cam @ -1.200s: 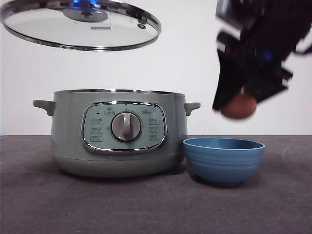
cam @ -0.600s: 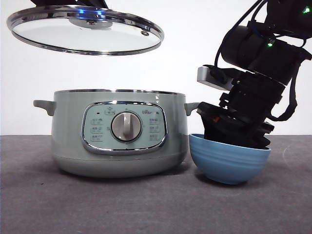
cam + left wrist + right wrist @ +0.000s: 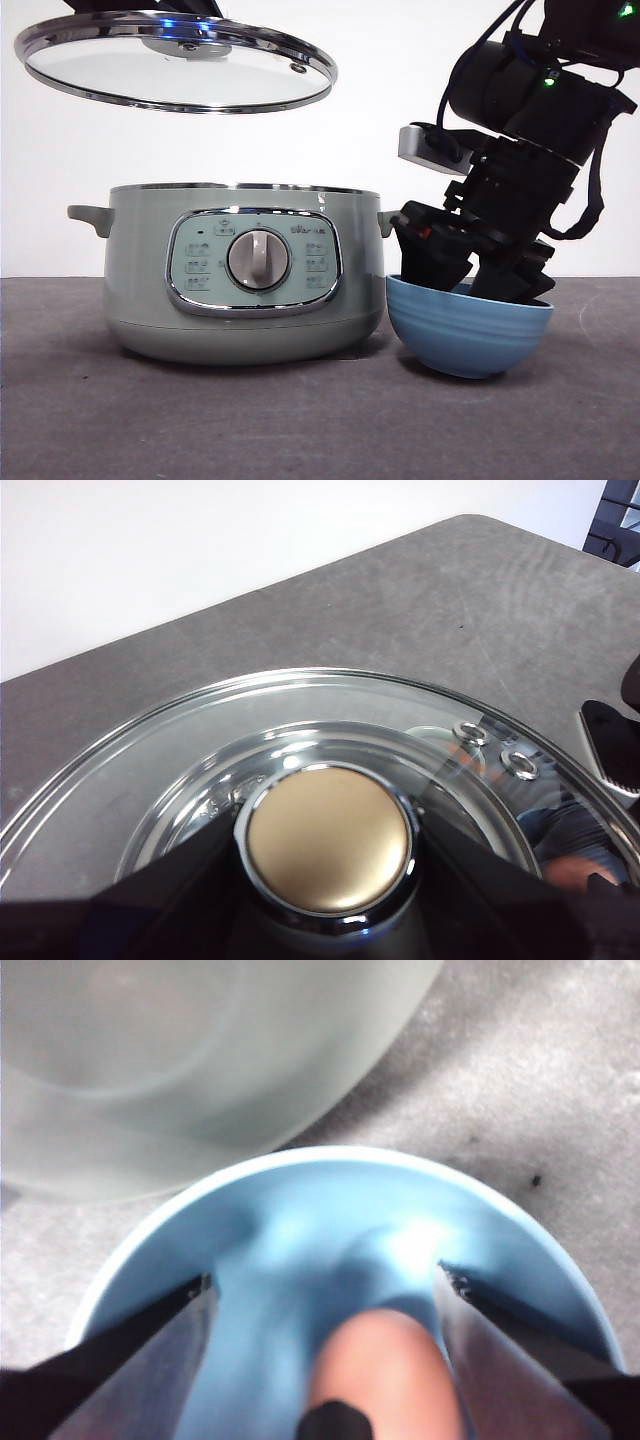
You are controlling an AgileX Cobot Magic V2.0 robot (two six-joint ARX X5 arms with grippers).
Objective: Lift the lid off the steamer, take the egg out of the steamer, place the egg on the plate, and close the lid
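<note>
The brown egg (image 3: 385, 1370) is seen between the right gripper's (image 3: 325, 1295) spread jaws inside the tilted blue ridged bowl (image 3: 468, 335); the clear glass lid (image 3: 176, 62) is gripped by its knob in the left gripper (image 3: 330, 880); the panel writing on the sage-green steamer (image 3: 245, 270) is unreadable.

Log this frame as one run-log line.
left hand: holds lid above steamer | right hand: open in plate, egg between jaws | next: withdraw, close lid

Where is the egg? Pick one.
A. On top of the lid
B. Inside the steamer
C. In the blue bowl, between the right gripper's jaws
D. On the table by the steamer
C: the right wrist view shows the egg low in the bowl between the right gripper's spread jaws.
</note>
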